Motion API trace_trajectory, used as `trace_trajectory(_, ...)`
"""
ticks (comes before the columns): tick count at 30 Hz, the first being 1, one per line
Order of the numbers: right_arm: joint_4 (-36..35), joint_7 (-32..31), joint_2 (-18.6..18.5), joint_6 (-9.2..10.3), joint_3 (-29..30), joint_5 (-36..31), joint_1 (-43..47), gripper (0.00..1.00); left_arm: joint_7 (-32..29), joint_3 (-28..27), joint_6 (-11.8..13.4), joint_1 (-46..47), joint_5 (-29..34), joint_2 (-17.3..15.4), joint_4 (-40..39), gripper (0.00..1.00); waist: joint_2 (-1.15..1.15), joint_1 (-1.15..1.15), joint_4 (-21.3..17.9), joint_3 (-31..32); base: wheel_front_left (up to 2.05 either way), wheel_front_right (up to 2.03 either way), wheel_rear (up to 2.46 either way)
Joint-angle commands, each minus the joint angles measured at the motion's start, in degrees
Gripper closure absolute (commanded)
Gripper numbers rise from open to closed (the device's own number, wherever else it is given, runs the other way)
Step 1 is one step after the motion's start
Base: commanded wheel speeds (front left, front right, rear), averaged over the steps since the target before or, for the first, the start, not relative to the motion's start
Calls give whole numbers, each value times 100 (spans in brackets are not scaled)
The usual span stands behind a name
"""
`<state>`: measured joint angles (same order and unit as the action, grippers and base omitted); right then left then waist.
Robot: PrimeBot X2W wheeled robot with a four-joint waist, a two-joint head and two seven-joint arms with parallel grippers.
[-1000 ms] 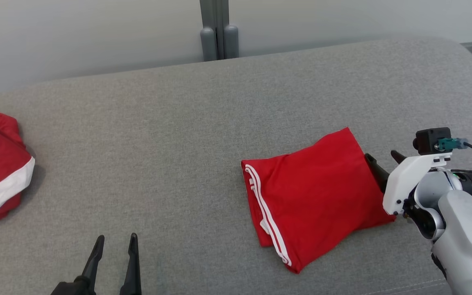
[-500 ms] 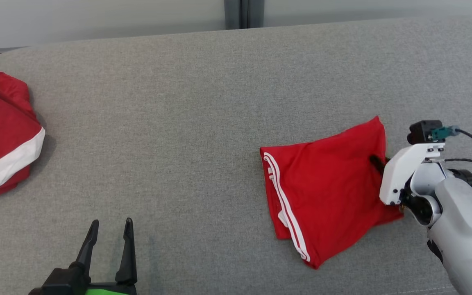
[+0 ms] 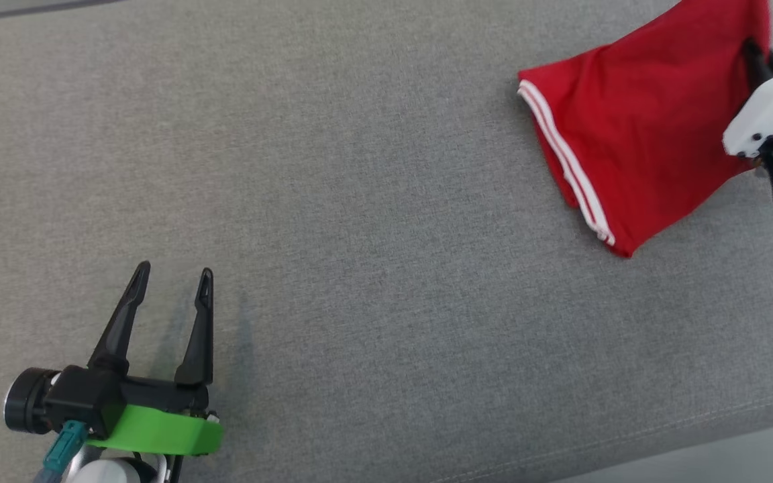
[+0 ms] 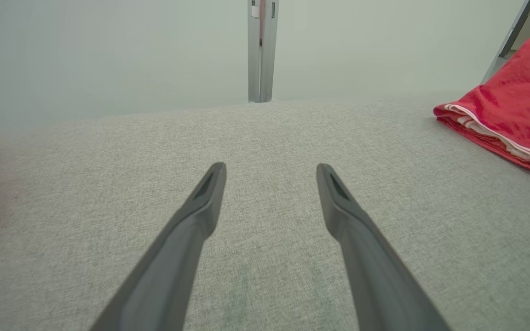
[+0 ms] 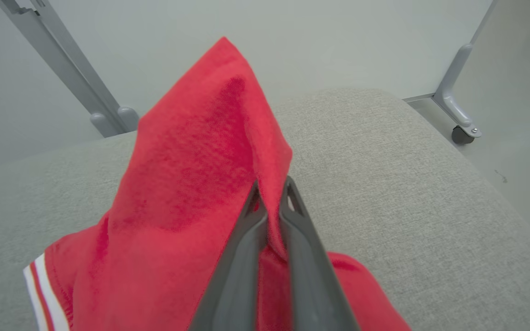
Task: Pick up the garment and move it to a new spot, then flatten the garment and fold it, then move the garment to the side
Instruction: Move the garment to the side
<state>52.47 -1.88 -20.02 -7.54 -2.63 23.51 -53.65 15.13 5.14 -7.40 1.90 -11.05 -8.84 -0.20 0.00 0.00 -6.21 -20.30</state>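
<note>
Where right jaws meet, the garment [image 5: 177, 184] sits pinched.

place: test lab, likely | signs: plain pale partition panels [image 4: 108, 46] on grey metal posts [image 4: 261, 50]; caster [image 5: 462, 134] under one | surface: grey fabric-covered bench [image 3: 359, 201]

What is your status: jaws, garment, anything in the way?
Right gripper: jaws shut on edge of red garment. Left gripper: jaws open, above grey cushion. No obstacle seen near garment.
</note>
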Motion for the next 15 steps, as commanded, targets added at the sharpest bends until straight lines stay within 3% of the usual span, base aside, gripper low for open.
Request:
trace_trajectory(1, 147, 152, -50, 11, 212, -134, -185, 100, 1, 56, -15, 170, -39, -153, -54, 0, 0, 0, -549, -852, 0, 0, 0)
trace_trajectory(7, 786, 614, -417, 10, 1196, -733, -772, 100, 1, 174, -15, 419, -99, -432, -167, 0, 0, 0, -340, -1252, 0, 0, 0)
trace_trajectory(15, 1258, 939, -897, 11, 2100, -1769, -1307, 100, 0, 84, -16, 271, -112, -341, -152, 0, 0, 0, 17, -1270, 0, 0, 0)
